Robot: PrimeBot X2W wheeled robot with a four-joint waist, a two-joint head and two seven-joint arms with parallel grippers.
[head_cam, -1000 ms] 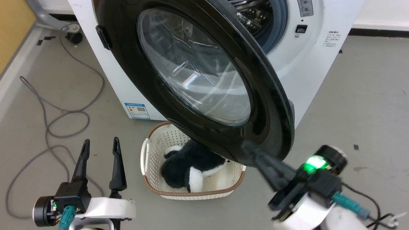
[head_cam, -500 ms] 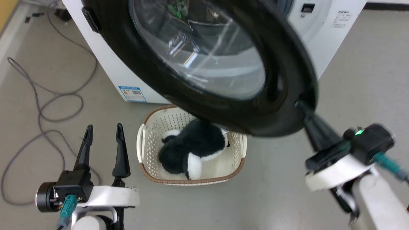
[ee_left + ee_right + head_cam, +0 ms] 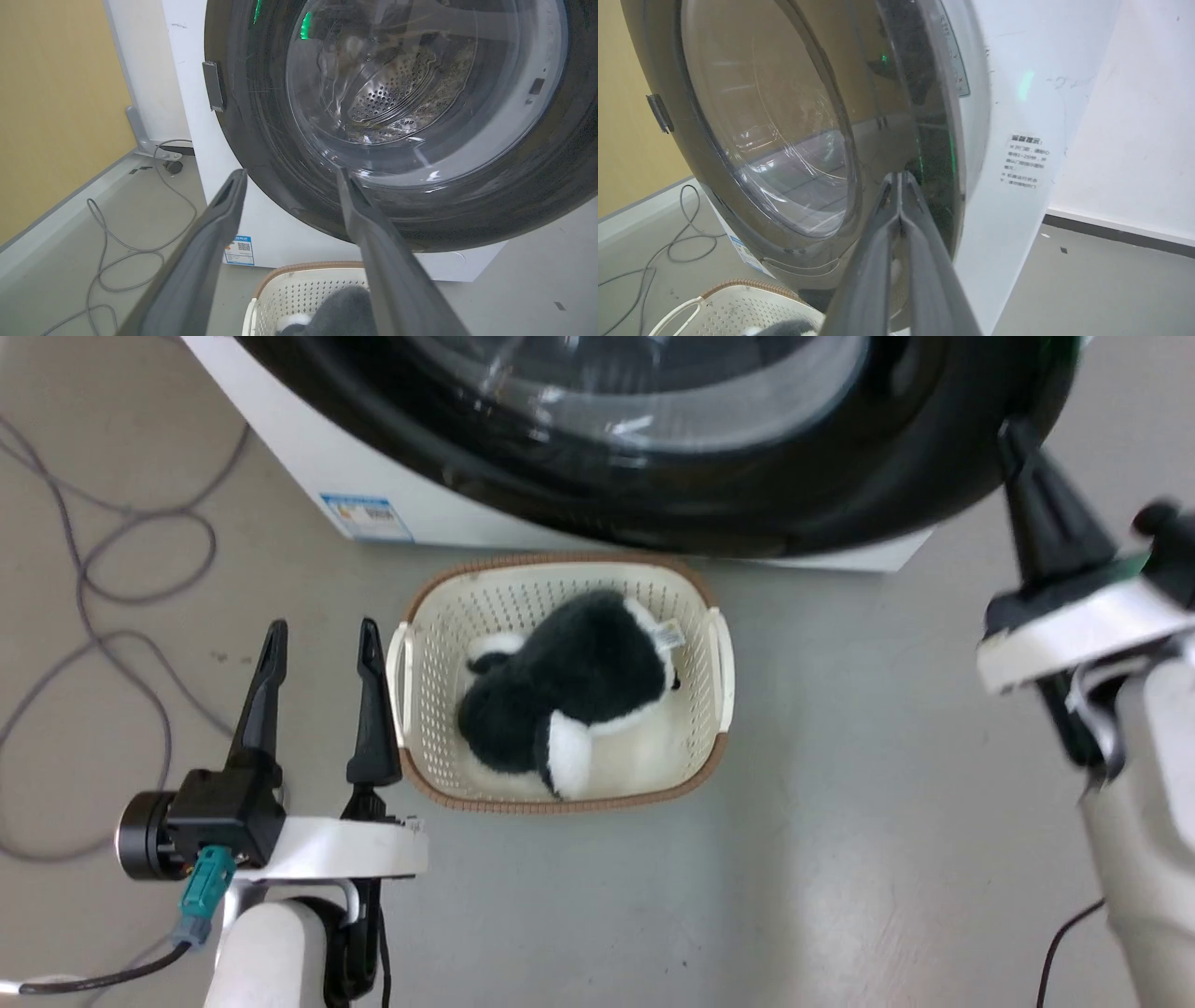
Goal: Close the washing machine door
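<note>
The washing machine door [image 3: 653, 513], black-rimmed with a clear glass bowl, spans the top of the head view over the white washing machine [image 3: 448, 518]. My right gripper [image 3: 1013, 434] is shut, and its tips rest against the outer rim of the door at the far right. In the right wrist view the shut right gripper [image 3: 899, 176] points at the door [image 3: 775, 140], which stands a narrow gap off the machine's front [image 3: 1008, 210]. My left gripper [image 3: 319, 639] hangs open and empty, low at the left. The left wrist view has the left gripper [image 3: 290, 173] open before the door [image 3: 261, 140].
A cream perforated basket [image 3: 425, 644] with a black-and-white plush toy [image 3: 560, 709] sits on the floor just below the door. Grey cables [image 3: 103, 569] loop over the floor at the left. A yellow wall [image 3: 56, 107] stands left of the machine.
The door has swung toward the machine and now covers the drum opening, with my shut right gripper staying against its rim. The head camera has tilted down. The left gripper stays open.
</note>
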